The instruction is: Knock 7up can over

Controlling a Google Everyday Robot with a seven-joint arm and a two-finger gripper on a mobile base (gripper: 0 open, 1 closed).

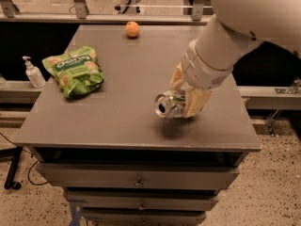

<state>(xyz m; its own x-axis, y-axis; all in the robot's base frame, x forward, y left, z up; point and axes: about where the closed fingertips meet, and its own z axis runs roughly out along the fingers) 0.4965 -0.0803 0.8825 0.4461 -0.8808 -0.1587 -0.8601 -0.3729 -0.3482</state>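
Silver 7up can (167,105) (logo hidden), in gripper (181,100)

Shiny metal soda can (167,105) gripped in the matte plastic end effector (183,101) above the smooth matte worktop (117,114); the snack bag (74,70) looks glossy and crinkly.

Tan two-finger gripper (181,101) is over the table's right-middle, clamped round the small silver aluminium 7up can (167,105). Its fingers (195,102) cover the can's rear half, so logo & base are hidden. The can is held above the tabletop. White robot arm (244,18) is cut off by top & right edges. Print on the crinkly green snack bag (75,69) is too blurred to read, same w/ the label on the small clear pump bottle (33,73). Grey metal drawer table (117,121): lowest drawer runs off the bottom edge.
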